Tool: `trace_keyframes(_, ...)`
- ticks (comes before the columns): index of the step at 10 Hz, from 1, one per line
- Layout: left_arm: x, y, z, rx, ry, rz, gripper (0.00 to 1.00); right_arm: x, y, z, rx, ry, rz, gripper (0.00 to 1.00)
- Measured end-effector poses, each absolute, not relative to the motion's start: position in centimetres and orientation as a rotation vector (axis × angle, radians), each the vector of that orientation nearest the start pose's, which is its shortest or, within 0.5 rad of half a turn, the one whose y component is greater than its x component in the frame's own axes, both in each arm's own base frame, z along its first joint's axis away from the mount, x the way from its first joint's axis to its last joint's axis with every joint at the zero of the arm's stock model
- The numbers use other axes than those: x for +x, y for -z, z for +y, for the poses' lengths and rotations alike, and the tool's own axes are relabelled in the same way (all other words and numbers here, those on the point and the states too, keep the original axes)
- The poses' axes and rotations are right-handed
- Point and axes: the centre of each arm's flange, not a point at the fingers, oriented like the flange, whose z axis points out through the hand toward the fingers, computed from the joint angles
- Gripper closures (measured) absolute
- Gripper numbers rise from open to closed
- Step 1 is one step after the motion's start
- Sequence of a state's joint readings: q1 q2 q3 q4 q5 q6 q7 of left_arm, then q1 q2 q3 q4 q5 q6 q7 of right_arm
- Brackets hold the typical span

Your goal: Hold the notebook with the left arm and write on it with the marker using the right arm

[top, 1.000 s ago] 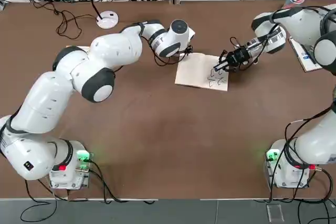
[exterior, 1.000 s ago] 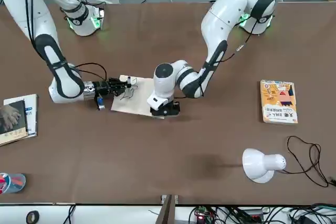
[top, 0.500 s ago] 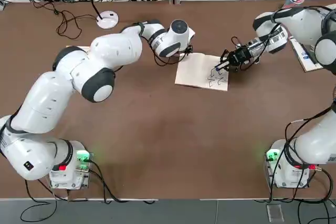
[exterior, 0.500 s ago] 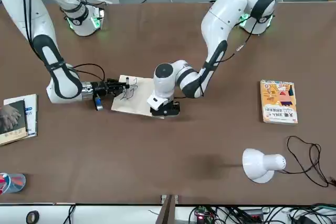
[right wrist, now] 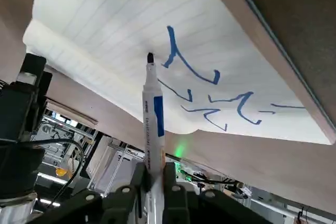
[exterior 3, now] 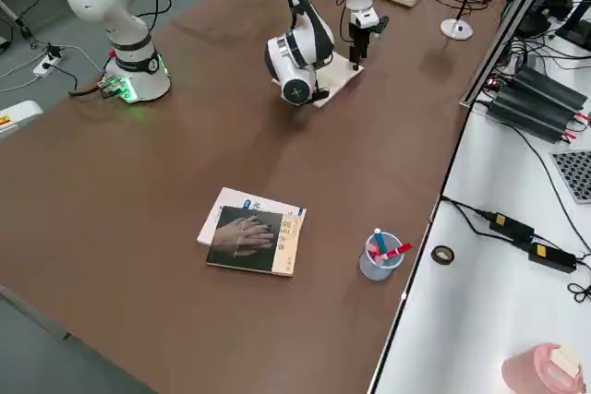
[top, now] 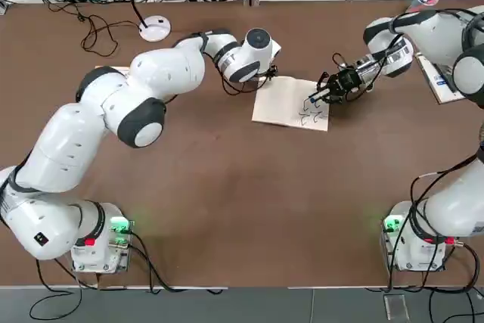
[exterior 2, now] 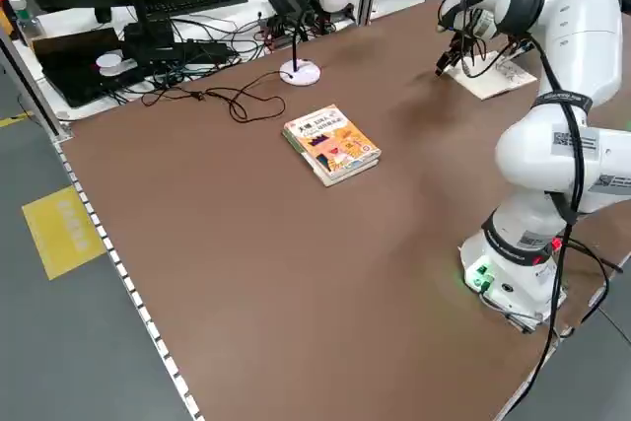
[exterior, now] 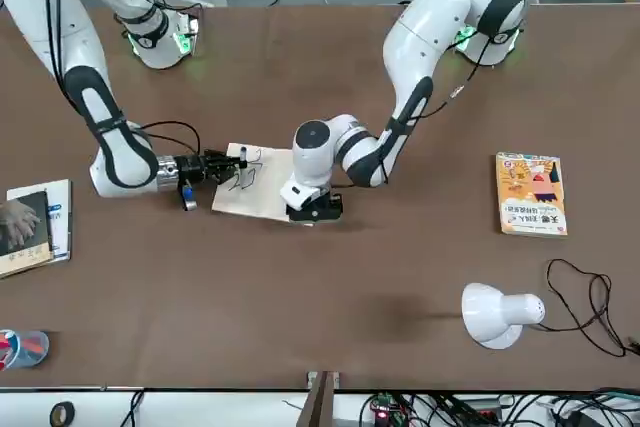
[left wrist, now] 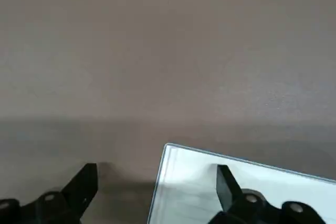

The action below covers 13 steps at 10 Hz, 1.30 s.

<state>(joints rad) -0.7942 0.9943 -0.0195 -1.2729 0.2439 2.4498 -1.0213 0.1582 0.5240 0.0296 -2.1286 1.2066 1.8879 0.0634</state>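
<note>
Marker [right wrist: 154,135]: clamped lengthwise between right fingers [right wrist: 172,184], tip beyond them, aimed at notebook [right wrist: 126,51].
Left fingers [left wrist: 84,190]: held apart, over notebook edge.
Tabletop [top: 227,202]: open beside left fingers.

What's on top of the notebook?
Blue squiggly lines are on the notebook. The left arm's fingers reach over one edge. In the top view, the right gripper hides part of the page, so I can't tell what's under there.

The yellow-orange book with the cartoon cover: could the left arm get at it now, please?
Probably yes; its pincer stands open at the notebook, though it would have to leave that first.
</note>
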Motion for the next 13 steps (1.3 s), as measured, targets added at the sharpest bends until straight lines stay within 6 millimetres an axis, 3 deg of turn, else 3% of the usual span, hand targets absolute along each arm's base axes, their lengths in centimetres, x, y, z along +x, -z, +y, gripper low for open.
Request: trace_keyframes(13, 52.7, -16.4, -55.2, -3.168, 0.375, -0.070, 0.00, 48.4, -14.9, 19.4, -1.974, -0.938, 0.779, 0.83)
